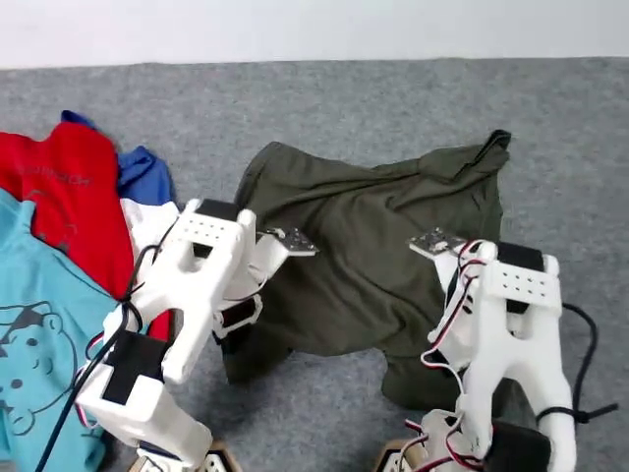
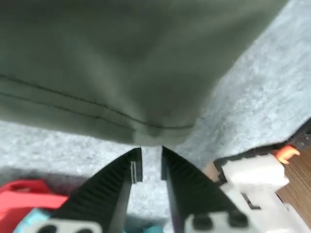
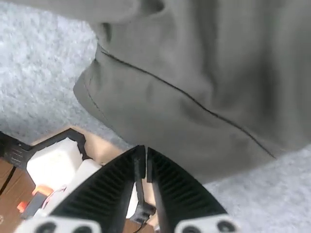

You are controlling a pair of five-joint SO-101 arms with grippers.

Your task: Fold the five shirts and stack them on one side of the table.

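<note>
An olive green shirt (image 1: 373,246) lies crumpled and partly spread in the middle of the grey mat. My left arm stands over its near left edge. In the left wrist view my left gripper (image 2: 151,151) is open by a narrow gap just off the shirt's stitched hem (image 2: 121,63), with nothing between its fingers. My right arm stands over the shirt's near right part. My right gripper (image 3: 145,149) is shut with its tips touching, hanging beside the shirt's hem (image 3: 218,82) and holding nothing.
At the left lie a red shirt (image 1: 69,197), a blue one (image 1: 145,175), a white one (image 1: 147,221) and a light blue printed one (image 1: 39,324), overlapping in a pile. Bare grey mat (image 1: 344,108) runs along the back. The arms' white bases (image 3: 53,162) sit at the near edge.
</note>
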